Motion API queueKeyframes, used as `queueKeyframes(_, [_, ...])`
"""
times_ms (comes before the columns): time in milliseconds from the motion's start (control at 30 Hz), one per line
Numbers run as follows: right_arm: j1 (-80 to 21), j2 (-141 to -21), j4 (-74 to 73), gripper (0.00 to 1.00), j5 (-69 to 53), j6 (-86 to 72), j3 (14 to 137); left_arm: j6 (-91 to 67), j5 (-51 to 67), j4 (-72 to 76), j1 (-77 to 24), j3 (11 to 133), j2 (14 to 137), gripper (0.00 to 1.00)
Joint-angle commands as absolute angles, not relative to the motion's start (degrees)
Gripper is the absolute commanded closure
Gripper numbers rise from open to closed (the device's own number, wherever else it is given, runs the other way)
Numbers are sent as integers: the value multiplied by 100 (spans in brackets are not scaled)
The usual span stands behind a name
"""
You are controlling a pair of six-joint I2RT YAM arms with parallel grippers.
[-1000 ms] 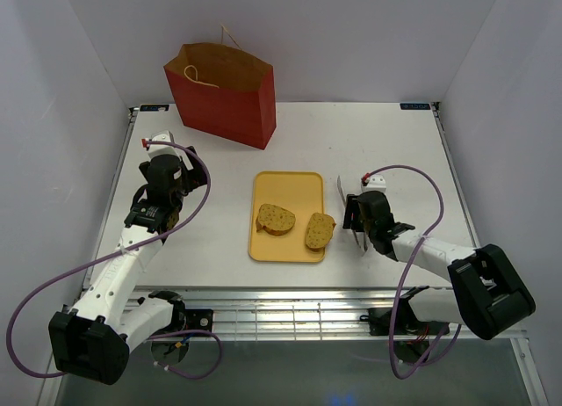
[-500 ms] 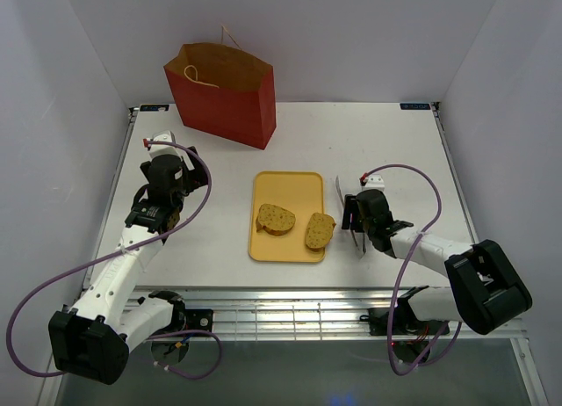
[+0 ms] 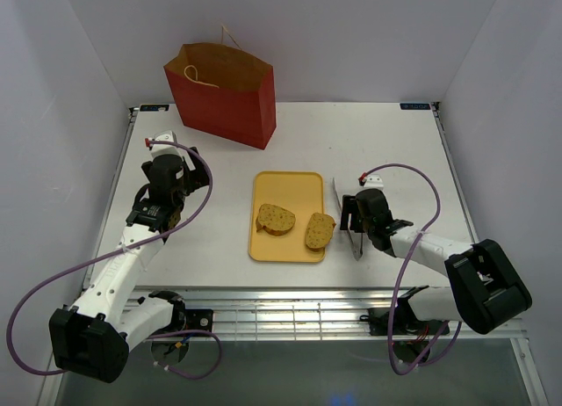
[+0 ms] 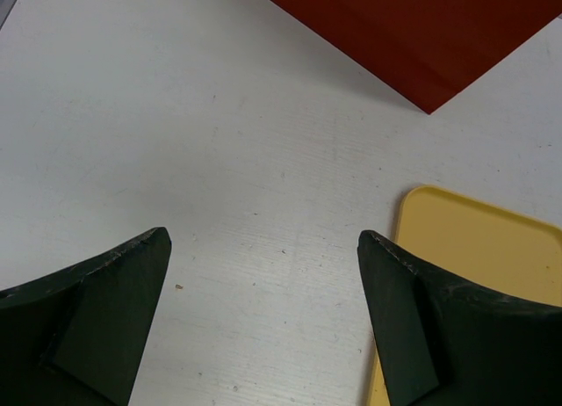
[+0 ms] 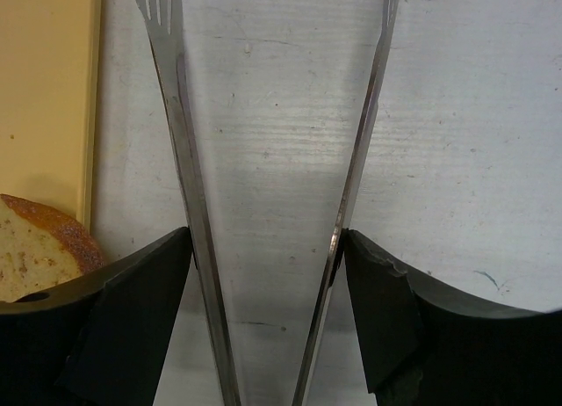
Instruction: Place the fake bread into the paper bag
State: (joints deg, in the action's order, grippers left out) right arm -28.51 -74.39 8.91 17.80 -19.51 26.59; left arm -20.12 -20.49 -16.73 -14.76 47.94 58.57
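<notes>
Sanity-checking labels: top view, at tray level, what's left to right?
left gripper → left slice → right slice → tongs, held in the right gripper.

A white, lightly scuffed worktop point(image 3: 395, 151) fills the middle of the view from above. Plain pale walls with a faint lilac tint close it in on three sides: a back wall point(image 3: 351, 37) along its far edge, a left wall point(image 3: 53, 116) and a right wall point(image 3: 518, 90) along its sides. The light is soft and even, casting only weak shadows on the worktop. A small blue label point(image 3: 416, 106) sits at its far right corner. Silver metal rails point(image 3: 281, 314) run along its near edge, with dull grey-green floor point(image 3: 290, 375) below them.
</notes>
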Motion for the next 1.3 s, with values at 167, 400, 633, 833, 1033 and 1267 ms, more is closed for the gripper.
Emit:
queueKeyframes(167, [-2830, -7207, 774, 23, 1828, -2021, 2971, -1934, -2030, -1635, -1503, 4860, 5775, 2])
queueKeyframes(400, [-2830, -6935, 335, 22, 1968, -1960, 3225, -1925, -2004, -1635, -1512, 4860, 5783, 2])
queueKeyframes(633, [-2839, -6540, -9, 22, 2030, -1872, 3533, -1916, -2013, -1617, -1521, 4852, 5766, 2])
queueKeyframes(833, [-2830, -6241, -439, 21, 2057, -1653, 4271, -1916, -2013, -1617, -1521, 4852, 5792, 2])
queueKeyframes(1033, [-2839, -6126, -738, 21, 2232, -1477, 5008, -1907, -2021, -1608, -1521, 4843, 5836, 2])
queueKeyframes(1267, [-2813, -6275, -1423, 18, 2092, -1582, 5817, -1863, -2013, -1608, -1521, 4852, 5880, 2])
